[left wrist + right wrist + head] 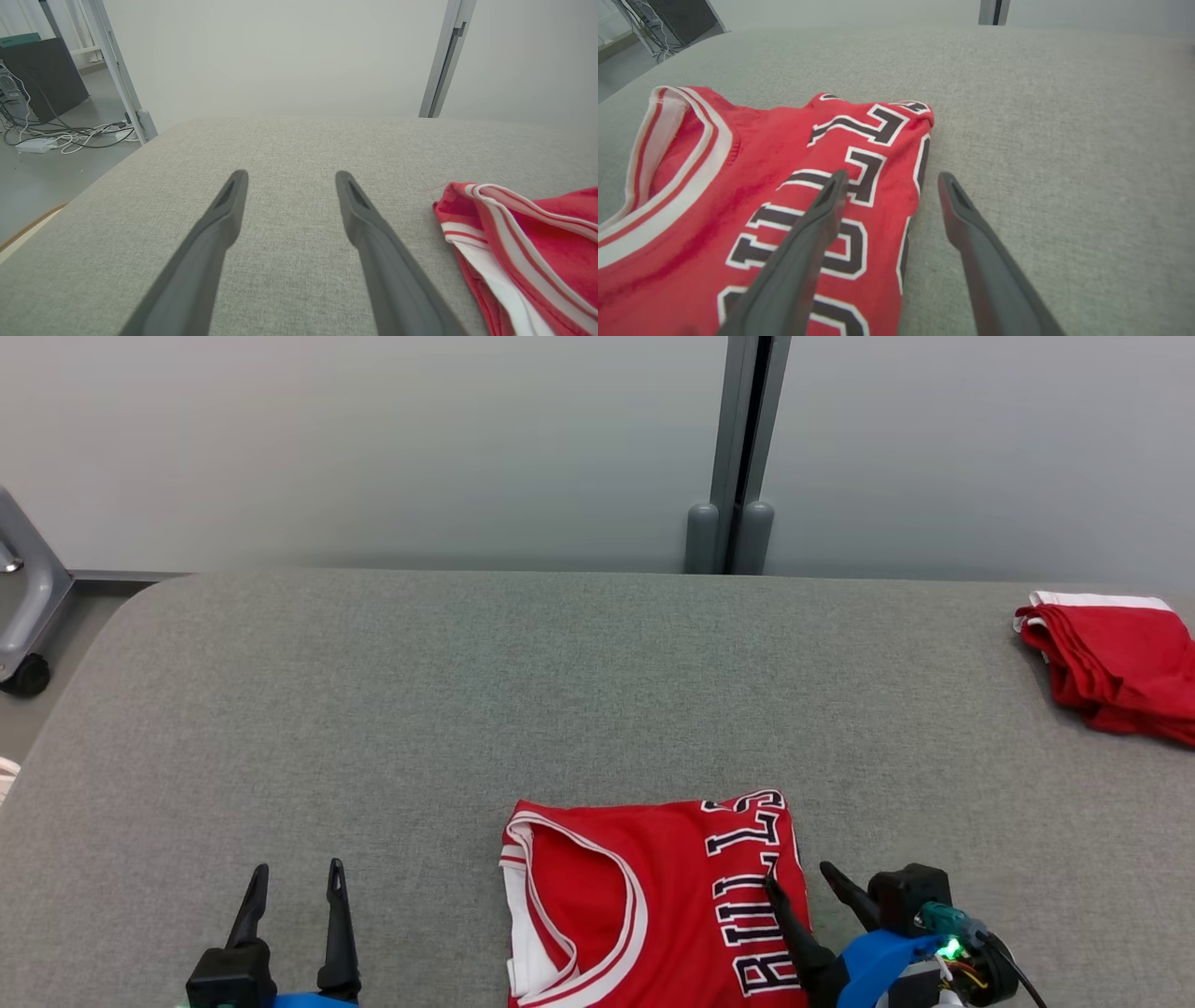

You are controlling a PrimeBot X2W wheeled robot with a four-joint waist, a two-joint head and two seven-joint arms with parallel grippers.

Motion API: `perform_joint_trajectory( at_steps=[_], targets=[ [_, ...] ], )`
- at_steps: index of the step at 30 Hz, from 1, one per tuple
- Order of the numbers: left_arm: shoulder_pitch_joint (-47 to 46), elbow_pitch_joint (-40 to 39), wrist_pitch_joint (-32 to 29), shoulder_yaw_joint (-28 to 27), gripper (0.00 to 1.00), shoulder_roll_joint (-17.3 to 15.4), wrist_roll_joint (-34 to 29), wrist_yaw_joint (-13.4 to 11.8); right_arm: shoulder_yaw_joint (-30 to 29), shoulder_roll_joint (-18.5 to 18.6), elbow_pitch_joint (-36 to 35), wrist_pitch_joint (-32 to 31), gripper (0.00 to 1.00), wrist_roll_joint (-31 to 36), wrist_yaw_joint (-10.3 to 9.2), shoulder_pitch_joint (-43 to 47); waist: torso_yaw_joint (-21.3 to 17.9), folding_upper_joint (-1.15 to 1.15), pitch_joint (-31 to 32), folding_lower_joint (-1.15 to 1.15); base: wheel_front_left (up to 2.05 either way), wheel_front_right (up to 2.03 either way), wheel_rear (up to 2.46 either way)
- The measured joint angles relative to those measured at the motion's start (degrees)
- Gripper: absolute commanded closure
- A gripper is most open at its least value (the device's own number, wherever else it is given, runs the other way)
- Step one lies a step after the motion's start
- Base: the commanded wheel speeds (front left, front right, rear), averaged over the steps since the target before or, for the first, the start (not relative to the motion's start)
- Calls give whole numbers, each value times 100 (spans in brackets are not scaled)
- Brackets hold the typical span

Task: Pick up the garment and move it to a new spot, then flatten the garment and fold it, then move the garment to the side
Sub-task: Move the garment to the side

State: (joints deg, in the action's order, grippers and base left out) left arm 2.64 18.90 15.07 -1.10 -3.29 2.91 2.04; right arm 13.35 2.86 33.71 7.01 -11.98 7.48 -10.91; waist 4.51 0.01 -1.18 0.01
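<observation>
Your right gripper (798, 875) stood wide open and empty, one finger over the folded jersey (644, 896), the other just past its edge. I judge it was placed to pinch that edge and slide the jersey aside from the table's (560, 691) near middle. Your left gripper (298, 866) hung open, empty, apart from it.

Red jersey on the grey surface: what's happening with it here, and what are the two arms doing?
A two-armed robot is working on the red jersey, which lies folded on the grey padded surface. The right gripper, jaws open, straddles the jersey's right edge: one finger over the lettering, the other over bare surface. The left gripper sits to the jersey's left, jaws open, holding nothing. Another folded red garment lies at the far right.
</observation>
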Motion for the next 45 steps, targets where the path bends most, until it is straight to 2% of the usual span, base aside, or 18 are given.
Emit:
perform_joint_trajectory(
  at_steps=[7,11,12,13,18,21,24,29,33,45],
  targets=[
    [-60,11,0,32,0,10,23,-46,142,-1,1048,14,0,19,0,-372,59,0,-163,0,0,0,0],
    [-83,56,0,51,0,11,51,-47,499,13,1452,89,0,-297,-1,-515,83,0,-150,-1,0,0,0],
    [-84,65,0,52,0,12,57,-47,614,21,1507,89,62,-483,-2,-527,89,0,-135,-1,0,0,0],
    [-85,70,0,51,0,12,57,-47,726,21,1539,97,100,-612,-8,-530,90,0,-122,-1,0,0,0],
    [-85,68,0,52,0,16,64,-48,973,4,1772,358,100,-898,1,-714,89,0,-103,-1,0,0,0],
    [-110,42,0,54,0,19,65,-52,1017,18,1878,485,100,-823,1,-1148,80,0,-154,-1,0,0,0],
    [-198,-24,0,66,0,23,65,-60,1093,202,1896,552,100,-759,1,-1703,71,0,-249,-1,0,0,0],
    [-328,-112,0,121,0,29,56,-102,1449,675,1941,481,100,-664,2,-2642,-8,0,-515,0,0,0,0],
    [-514,-238,0,129,0,29,46,-135,1615,1236,1945,382,100,-739,1,-3390,-101,0,-813,0,0,0,0],
    [-1202,-942,-2,166,0,-63,-158,-172,1703,2877,1901,100,100,-1561,1,-5224,-752,1,-2203,2,0,0,0]
  ],
)
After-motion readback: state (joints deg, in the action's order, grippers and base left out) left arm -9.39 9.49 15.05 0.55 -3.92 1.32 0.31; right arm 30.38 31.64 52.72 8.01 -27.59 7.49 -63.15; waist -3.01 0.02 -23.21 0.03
